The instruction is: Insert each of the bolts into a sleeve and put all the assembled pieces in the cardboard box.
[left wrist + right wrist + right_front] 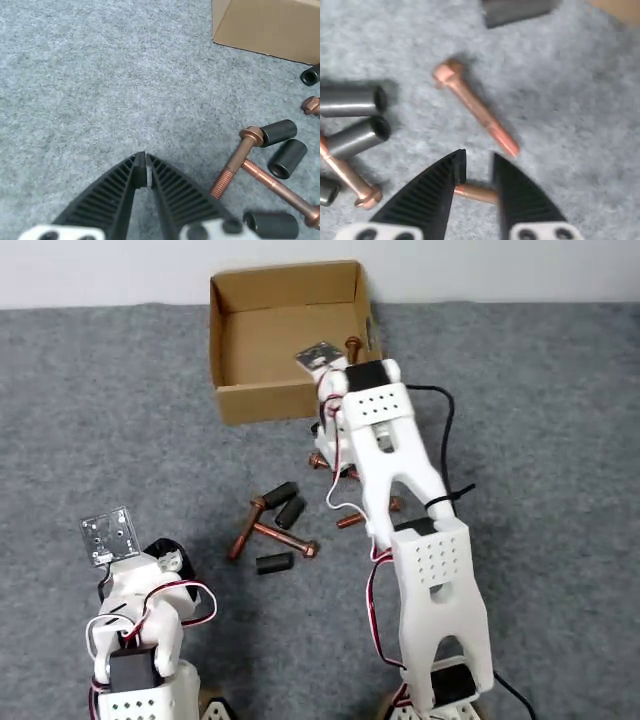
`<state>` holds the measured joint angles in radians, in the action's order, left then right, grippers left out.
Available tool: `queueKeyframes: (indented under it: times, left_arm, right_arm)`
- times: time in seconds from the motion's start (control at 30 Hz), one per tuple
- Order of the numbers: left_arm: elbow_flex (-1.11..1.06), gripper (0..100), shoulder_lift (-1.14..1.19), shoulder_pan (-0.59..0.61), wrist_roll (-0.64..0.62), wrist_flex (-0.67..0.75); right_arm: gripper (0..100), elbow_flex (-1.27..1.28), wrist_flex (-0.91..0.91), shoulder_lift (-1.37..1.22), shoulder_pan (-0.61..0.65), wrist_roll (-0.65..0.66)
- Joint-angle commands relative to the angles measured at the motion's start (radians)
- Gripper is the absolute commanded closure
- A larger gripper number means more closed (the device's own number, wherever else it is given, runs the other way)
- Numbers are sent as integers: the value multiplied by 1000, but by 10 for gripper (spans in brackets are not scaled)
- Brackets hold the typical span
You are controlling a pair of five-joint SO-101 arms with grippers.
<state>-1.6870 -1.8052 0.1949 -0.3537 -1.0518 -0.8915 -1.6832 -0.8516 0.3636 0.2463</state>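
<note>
My right gripper hangs open just above the carpet, with the shaft of a copper bolt lying across the gap below its tips. A second bolt lies a little beyond, beside two dark sleeves. The right arm stretches up to the front right corner of the cardboard box. My left gripper is shut on nothing over bare carpet, to the left of two crossed bolts and the sleeves around them.
Crossed bolts and three sleeves lie mid-table between the arms. Another bolt lies by the right arm. A copper bolt head shows at the box's right wall. The left arm is at the front left, on open carpet.
</note>
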Motion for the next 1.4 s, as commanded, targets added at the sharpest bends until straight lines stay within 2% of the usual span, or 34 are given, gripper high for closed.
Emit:
queueKeyframes:
  times: [0.0, 0.27, 0.5, 0.67, 1.03, 1.2, 1.37]
  left_arm:
    - [4, 995, -3, 8, -3, 28]
    - [4, 995, -3, 8, -3, 28]
    - [4, 995, -3, 8, -3, 28]
    - [4, 995, -3, 8, -3, 29]
    - [4, 995, -3, 8, -3, 29]
    - [4, 995, -3, 8, -3, 29]
    - [4, 995, -3, 8, -3, 29]
  right_arm:
    - [790, -26, 8, 65, 28, -12]
    - [835, -29, 71, 65, 65, -29]
    - [834, -26, 329, 45, 62, -213]
    - [834, -31, 499, -53, 62, -282]
    - [836, -31, 693, -170, 45, -292]
    - [836, -31, 673, -202, 7, -290]
    - [837, -32, 499, -179, -42, -288]
